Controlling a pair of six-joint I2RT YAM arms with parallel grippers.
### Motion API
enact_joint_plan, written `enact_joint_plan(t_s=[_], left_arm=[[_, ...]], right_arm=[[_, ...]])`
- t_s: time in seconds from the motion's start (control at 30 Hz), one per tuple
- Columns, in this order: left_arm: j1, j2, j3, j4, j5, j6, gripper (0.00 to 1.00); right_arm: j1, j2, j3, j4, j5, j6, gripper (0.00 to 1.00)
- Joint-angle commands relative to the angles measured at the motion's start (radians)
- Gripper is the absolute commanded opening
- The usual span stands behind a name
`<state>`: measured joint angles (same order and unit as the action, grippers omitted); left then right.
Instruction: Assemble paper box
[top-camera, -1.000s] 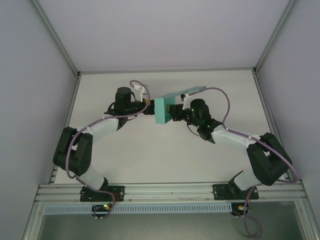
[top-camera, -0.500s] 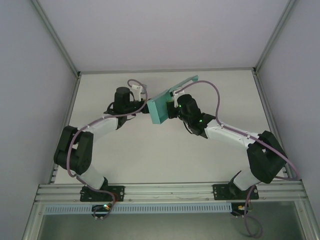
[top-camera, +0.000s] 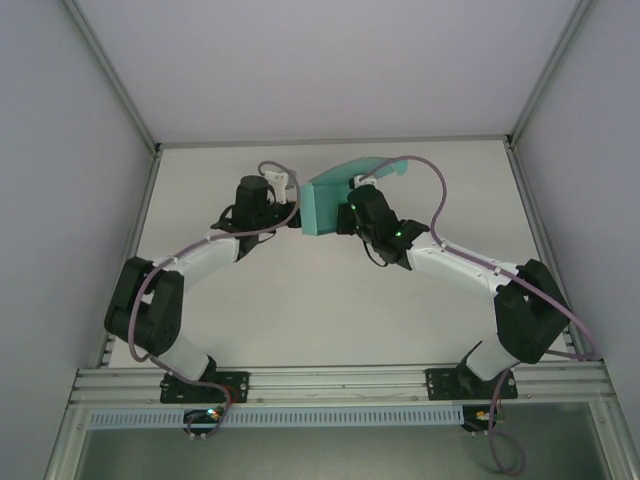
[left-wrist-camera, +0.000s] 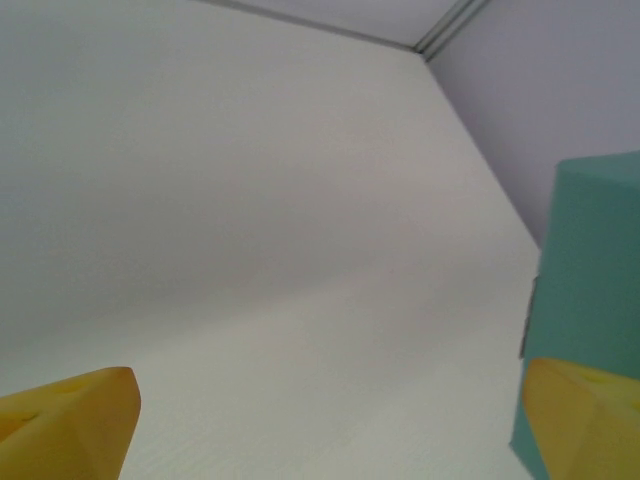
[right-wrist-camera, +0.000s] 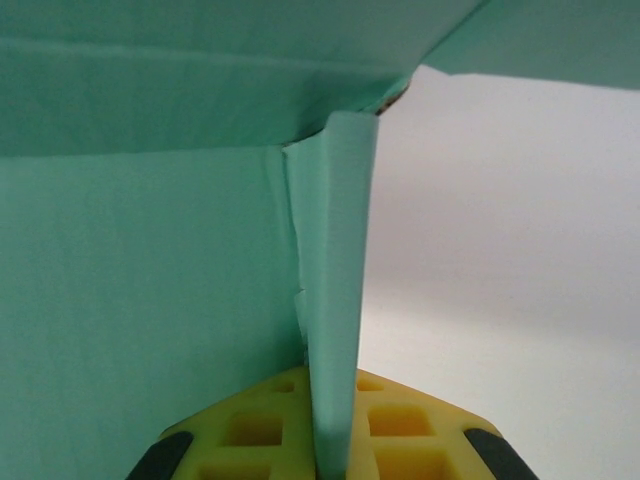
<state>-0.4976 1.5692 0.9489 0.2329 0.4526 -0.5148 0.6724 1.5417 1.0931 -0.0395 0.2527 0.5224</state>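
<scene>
The teal-green paper box is held up off the white table between the two arms, a long flap trailing back to the right. My right gripper is shut on one thin upright wall of it. In the right wrist view that wall runs down between the yellow pads, with a broad panel on the left. My left gripper stands open just left of the box. In the left wrist view its right yellow fingertip overlaps the box's edge, and nothing lies between the fingers.
The white table is enclosed by pale walls on the left, right and back. An aluminium rail carrying both arm bases runs along the near edge. Purple cables loop over each wrist.
The right arm has kept the box in about the same place, turning it so its face tilts up. The left wrist shifted slightly right, and its jaws opened a little wider.
</scene>
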Motion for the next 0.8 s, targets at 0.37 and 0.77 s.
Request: enact_joint_plan(t_s=[0.37,0.77], left_arm=[[0.130,-0.416,-0.204,-0.564,-0.521,-0.044,1.00],[0.163,-0.528,-0.247,-0.611,-0.548,-0.010,1.00]], right_arm=[[-0.004,-0.089,-0.019,-0.291,0.254,-0.013,0.04],[0.010,0.248,0.093,-0.548,0.189,0.154,0.04]])
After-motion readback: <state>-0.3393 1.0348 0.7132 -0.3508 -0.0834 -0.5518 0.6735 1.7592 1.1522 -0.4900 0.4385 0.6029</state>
